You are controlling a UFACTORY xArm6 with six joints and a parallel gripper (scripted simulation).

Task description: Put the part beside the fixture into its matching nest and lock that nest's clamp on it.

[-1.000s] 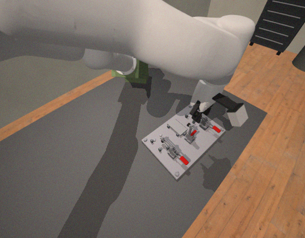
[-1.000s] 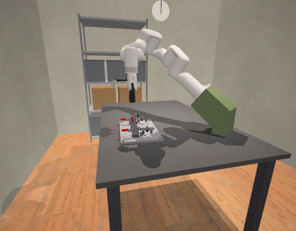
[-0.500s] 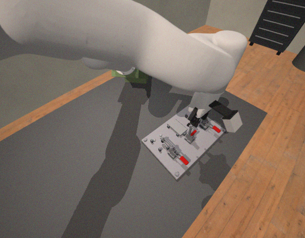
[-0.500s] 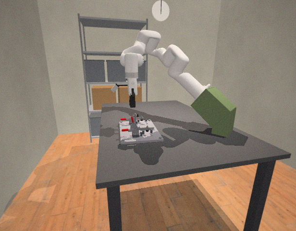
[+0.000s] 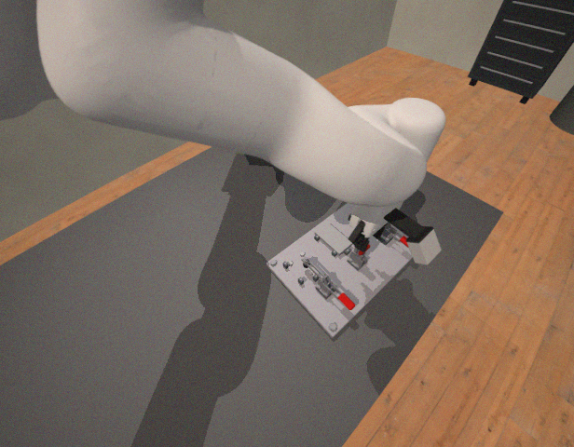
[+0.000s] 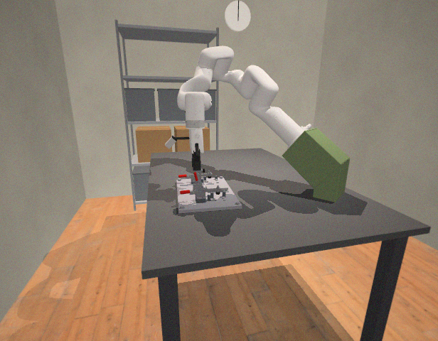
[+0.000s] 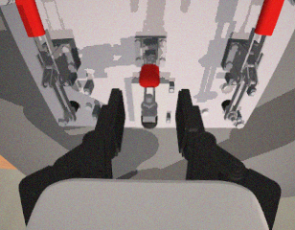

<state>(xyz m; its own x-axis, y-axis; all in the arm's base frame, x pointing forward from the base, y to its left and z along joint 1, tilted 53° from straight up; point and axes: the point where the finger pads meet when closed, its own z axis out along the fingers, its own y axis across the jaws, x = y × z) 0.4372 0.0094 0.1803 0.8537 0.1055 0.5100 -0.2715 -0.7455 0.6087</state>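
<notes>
I'm seeing the part (image 5: 333,238) (image 6: 215,185) (image 7: 159,105), a thin pale plate, lying in the middle nest below the pincer (image 5: 360,236) (image 6: 195,168) (image 7: 150,102). I can't tell how snugly it's seating. The pale fixture (image 5: 321,312) (image 6: 210,208) (image 7: 104,29) is resting flat beneath the pincer. The middle clamp's red handle (image 5: 363,250) (image 6: 195,176) (image 7: 148,76) is standing up; the outer red handles, (image 5: 346,301) (image 6: 184,192) (image 7: 269,16) and (image 5: 403,240) (image 6: 182,175) (image 7: 31,17), are lying low on either side of the pincer's line.
</notes>
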